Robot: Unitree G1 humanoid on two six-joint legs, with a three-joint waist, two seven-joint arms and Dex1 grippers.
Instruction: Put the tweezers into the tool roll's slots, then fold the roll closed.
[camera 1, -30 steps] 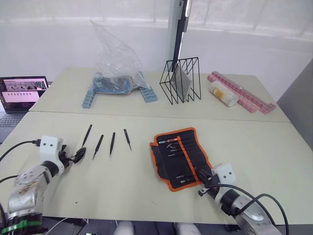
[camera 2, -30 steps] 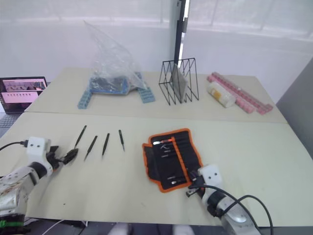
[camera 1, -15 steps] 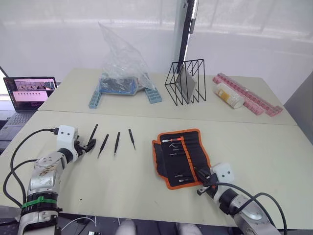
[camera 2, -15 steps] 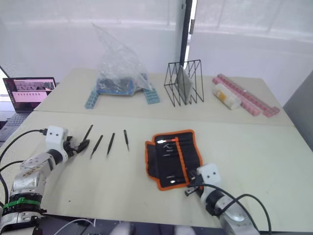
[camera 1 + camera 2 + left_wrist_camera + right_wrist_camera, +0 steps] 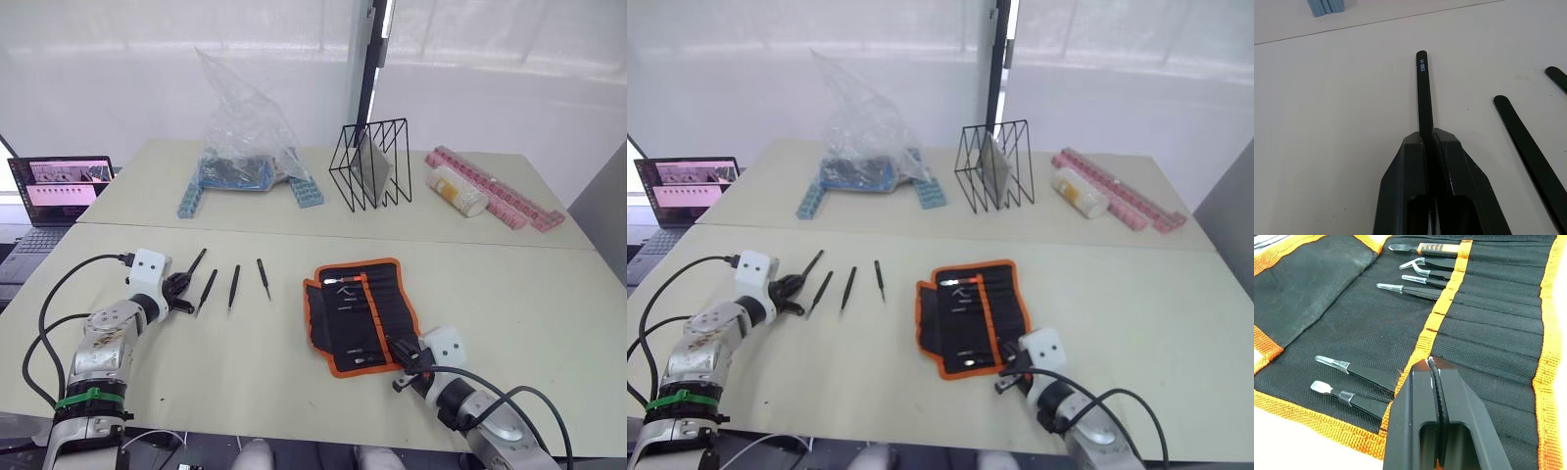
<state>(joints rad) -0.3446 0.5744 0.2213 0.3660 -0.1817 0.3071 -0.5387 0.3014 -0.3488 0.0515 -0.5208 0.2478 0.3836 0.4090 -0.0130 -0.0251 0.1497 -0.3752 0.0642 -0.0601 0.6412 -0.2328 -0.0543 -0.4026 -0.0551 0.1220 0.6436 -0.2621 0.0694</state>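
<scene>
The left gripper [image 5: 1431,142] was shut tight on one tweezer [image 5: 1422,83] lying by three others [image 5: 234,286] on the table [image 5: 245,362], so it should lift slowly toward the open tool roll [image 5: 360,313], where the right gripper [image 5: 1432,369] pinched a thin black thing.

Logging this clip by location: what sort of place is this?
Probably a lab or workshop bench: pale tables against a white wall, a laptop at one side, and an open tool roll with loose tweezers laid out.
</scene>
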